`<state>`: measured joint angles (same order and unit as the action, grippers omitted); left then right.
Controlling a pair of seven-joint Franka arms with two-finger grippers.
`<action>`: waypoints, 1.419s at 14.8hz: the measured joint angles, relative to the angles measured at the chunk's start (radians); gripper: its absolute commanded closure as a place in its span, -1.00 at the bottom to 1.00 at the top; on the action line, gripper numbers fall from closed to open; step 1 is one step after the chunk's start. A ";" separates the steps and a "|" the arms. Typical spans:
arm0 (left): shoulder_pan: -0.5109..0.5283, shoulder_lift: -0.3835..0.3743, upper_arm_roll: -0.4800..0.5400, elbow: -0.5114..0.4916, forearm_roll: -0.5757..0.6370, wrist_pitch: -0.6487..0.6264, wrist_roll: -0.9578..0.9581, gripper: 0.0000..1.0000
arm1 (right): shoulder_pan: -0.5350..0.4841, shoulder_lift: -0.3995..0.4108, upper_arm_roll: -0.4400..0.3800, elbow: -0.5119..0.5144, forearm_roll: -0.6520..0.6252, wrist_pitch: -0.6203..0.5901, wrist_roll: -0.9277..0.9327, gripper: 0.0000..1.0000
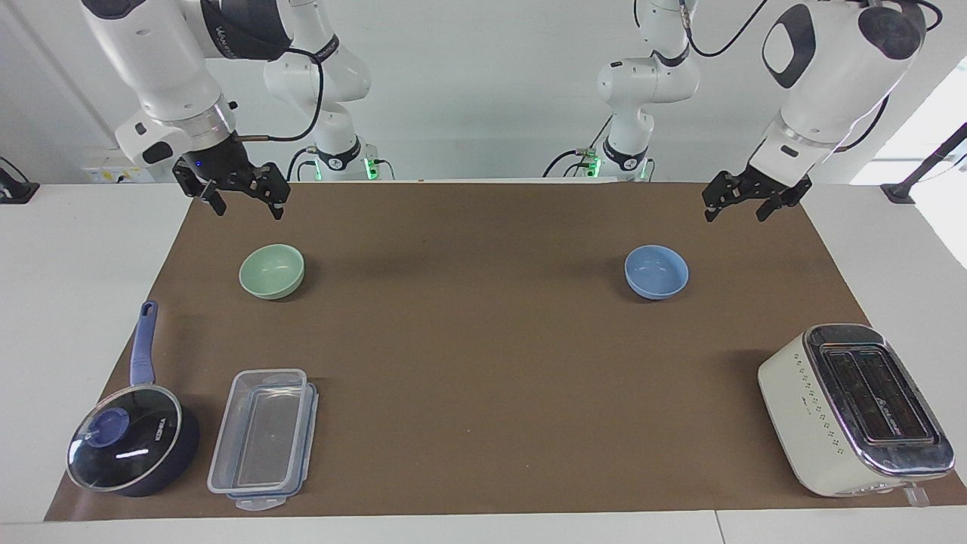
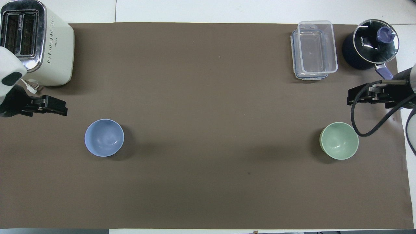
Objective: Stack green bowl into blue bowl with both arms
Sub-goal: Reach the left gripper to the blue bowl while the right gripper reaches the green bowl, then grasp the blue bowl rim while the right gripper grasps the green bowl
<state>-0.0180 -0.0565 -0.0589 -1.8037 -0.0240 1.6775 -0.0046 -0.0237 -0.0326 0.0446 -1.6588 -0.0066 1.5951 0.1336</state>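
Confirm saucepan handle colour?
Purple-blue saucepan handle, matching the lid knob; clearest in the facing view.

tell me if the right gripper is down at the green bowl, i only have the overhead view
observer: no. From the facing view, the right gripper hangs in the air over the brown mat, well above the green bowl and not touching it.
operator: are its fingers open
observer: yes, its two fingers are spread apart with nothing between them.
operator: and the left one by the blue bowl
observer: the left gripper is also up in the air, open and empty. It is clear of the blue bowl, which sits on the mat.
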 measured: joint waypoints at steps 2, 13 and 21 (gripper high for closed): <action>0.001 -0.011 0.002 -0.141 0.000 0.127 0.013 -1.00 | 0.000 0.000 0.000 -0.007 0.000 0.000 0.000 -1.00; 0.003 0.001 0.004 -0.516 0.001 0.496 0.082 -0.44 | -0.135 -0.187 -0.003 -0.526 -0.001 0.353 -0.180 -1.00; 0.003 0.009 0.004 -0.538 0.001 0.526 0.124 1.00 | -0.232 -0.145 -0.004 -0.753 -0.001 0.652 -0.245 -1.00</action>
<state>-0.0151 -0.0479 -0.0551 -2.3419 -0.0231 2.2035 0.1195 -0.2560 -0.1781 0.0409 -2.4121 -0.0073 2.2474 -0.1116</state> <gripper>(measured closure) 0.863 0.000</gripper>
